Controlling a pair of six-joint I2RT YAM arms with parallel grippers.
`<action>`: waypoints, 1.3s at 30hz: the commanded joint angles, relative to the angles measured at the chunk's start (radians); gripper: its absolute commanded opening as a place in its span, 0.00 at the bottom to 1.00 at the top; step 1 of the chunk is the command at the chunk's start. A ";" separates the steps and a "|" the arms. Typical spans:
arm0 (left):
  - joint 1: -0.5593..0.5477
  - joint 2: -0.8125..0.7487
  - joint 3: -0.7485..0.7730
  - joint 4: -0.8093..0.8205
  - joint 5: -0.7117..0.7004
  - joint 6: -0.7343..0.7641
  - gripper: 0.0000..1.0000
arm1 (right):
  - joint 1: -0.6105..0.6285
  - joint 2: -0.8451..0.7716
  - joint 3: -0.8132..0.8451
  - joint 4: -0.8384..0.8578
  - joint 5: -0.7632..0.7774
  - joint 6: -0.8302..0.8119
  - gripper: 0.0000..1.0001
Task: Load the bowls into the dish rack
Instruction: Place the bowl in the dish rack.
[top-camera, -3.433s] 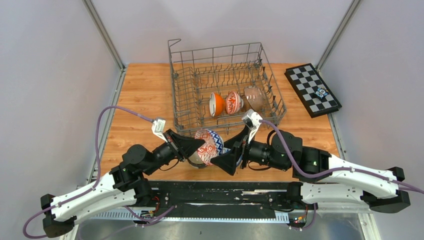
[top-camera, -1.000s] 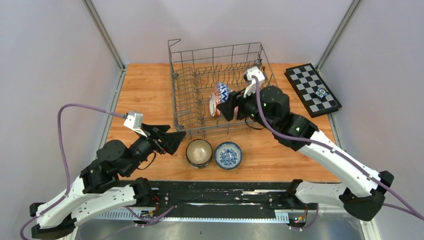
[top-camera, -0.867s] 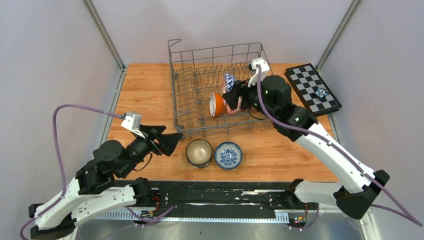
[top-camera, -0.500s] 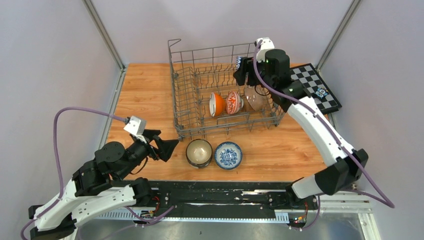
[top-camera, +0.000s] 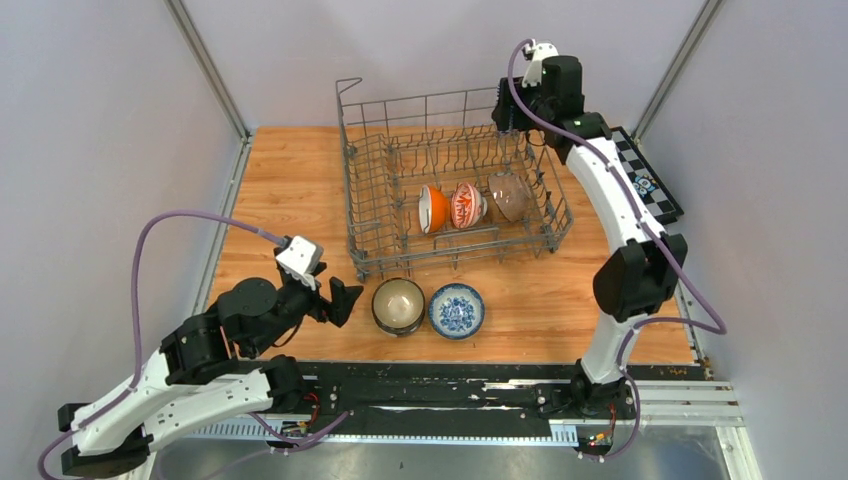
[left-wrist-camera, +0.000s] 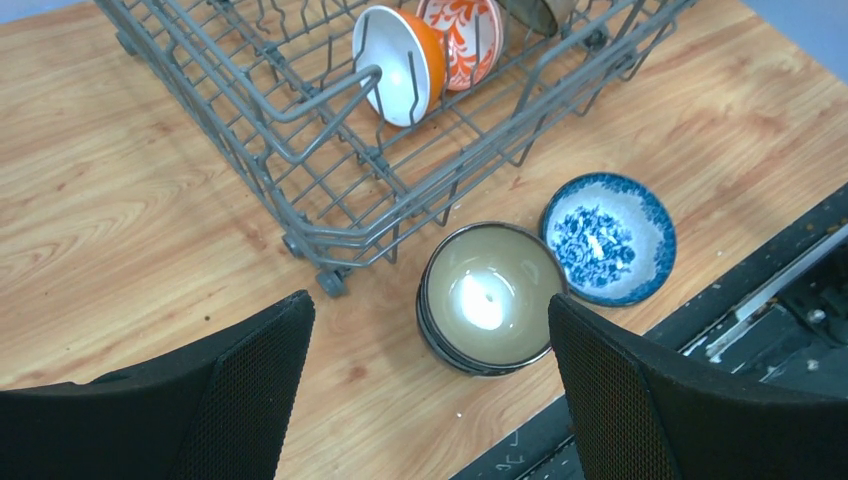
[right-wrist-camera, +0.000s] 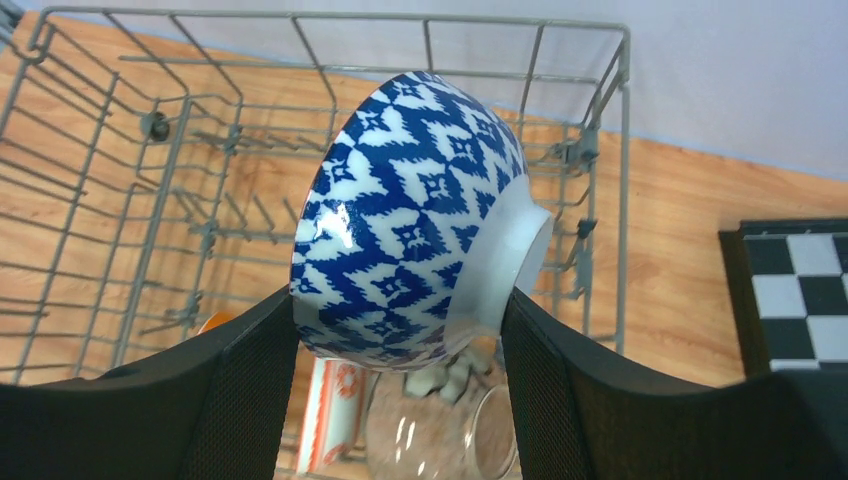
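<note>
My right gripper (top-camera: 507, 104) hangs over the back right corner of the grey wire dish rack (top-camera: 441, 98), shut on a blue-white zigzag bowl (right-wrist-camera: 415, 225) held on its side between both fingers. Three bowls stand on edge in the rack: an orange bowl (top-camera: 432, 208), a red-white patterned one (top-camera: 467, 204) and a clear glass one (top-camera: 510, 196). In front of the rack a dark-rimmed beige bowl (top-camera: 398, 303) and a blue-white floral bowl (top-camera: 456, 309) sit upright on the table. My left gripper (top-camera: 340, 300) is open and empty, just left of the beige bowl (left-wrist-camera: 490, 295).
A black-and-white chequered board (top-camera: 660, 200) lies at the table's right edge, partly under my right arm. The rack (left-wrist-camera: 300, 150) has upright tines and low wire walls. A black rail runs along the table's near edge, close to the two bowls.
My right arm has carried the blue-white bowl from in front of the rack to its back right corner. My left arm has moved away from the beige bowl.
</note>
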 joint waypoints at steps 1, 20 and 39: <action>0.002 0.034 -0.034 0.008 -0.003 0.047 0.88 | -0.044 0.110 0.172 -0.024 -0.042 -0.100 0.02; 0.001 0.091 -0.065 0.009 -0.010 0.056 0.88 | -0.082 0.447 0.491 -0.141 -0.084 -0.457 0.02; 0.003 0.094 -0.066 0.008 -0.022 0.056 0.88 | -0.080 0.545 0.475 -0.161 -0.078 -0.485 0.02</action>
